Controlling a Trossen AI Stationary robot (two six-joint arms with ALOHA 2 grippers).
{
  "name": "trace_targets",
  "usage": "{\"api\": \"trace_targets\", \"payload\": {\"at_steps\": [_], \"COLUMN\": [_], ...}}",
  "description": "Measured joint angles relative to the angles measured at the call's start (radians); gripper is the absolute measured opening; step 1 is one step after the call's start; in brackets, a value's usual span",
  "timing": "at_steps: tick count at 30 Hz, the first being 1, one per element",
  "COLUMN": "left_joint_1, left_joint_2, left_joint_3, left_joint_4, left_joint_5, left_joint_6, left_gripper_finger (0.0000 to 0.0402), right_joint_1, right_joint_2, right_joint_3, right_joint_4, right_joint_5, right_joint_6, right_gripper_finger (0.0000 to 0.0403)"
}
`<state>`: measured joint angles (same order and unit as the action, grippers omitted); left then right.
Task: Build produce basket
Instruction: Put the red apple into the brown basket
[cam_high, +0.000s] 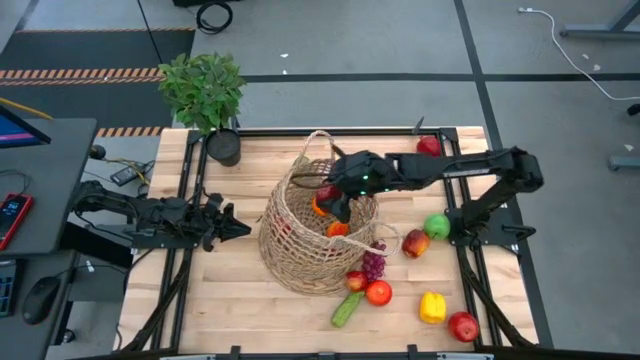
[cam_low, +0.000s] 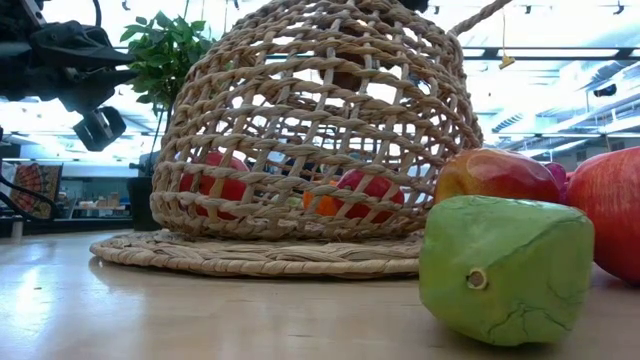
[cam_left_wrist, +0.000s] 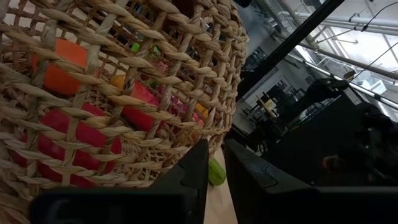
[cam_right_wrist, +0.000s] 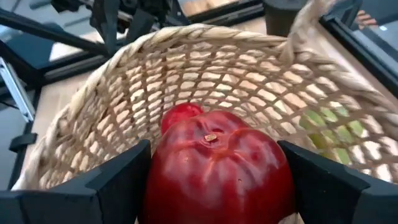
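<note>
Produce: red pepper (cam_right_wrist: 217, 165) clamped between right gripper (cam_high: 335, 205) fingers, over the basket (cam_high: 300, 250) mouth, mid-table. Red and orange pieces already inside. Left gripper (cam_high: 232, 226) beside basket wall, fingers nearly together, holding nothing. Green apple (cam_high: 437, 226), yellow pepper (cam_high: 432, 307) loose beyond.

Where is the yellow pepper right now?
In the high view, the yellow pepper lies on the table's right side near the front edge, outside the basket, between two red apples.
</note>
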<state>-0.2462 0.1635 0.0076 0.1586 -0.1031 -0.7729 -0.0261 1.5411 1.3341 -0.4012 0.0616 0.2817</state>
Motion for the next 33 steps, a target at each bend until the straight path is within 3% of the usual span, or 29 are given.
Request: {"api": "trace_targets", "payload": {"at_steps": [6,14,33], "left_joint_1": [0.0,0.0,0.0], "left_joint_2": [0.0,0.0,0.0], "left_joint_3": [0.0,0.0,0.0], "left_joint_4": [0.001,0.001,0.001], "left_joint_5": [0.0,0.0,0.0], "left_joint_6": [-0.001,0.0,0.0], "left_gripper_finger": [0.0057,0.0061,0.0063], "right_joint_1": [-0.001,-0.019,-0.022], "right_joint_2": [0.096,0.149,0.183], "right_joint_3": [0.075,0.079,0.077], "right_joint_4": [-0.049,-0.062,-0.021], "right_joint_5": [-0.013,-0.203,-0.25], "right_joint_6": [-0.003,-0.014,-0.227], "right_gripper_finger": [0.0344,0.0344,0.0344]}}
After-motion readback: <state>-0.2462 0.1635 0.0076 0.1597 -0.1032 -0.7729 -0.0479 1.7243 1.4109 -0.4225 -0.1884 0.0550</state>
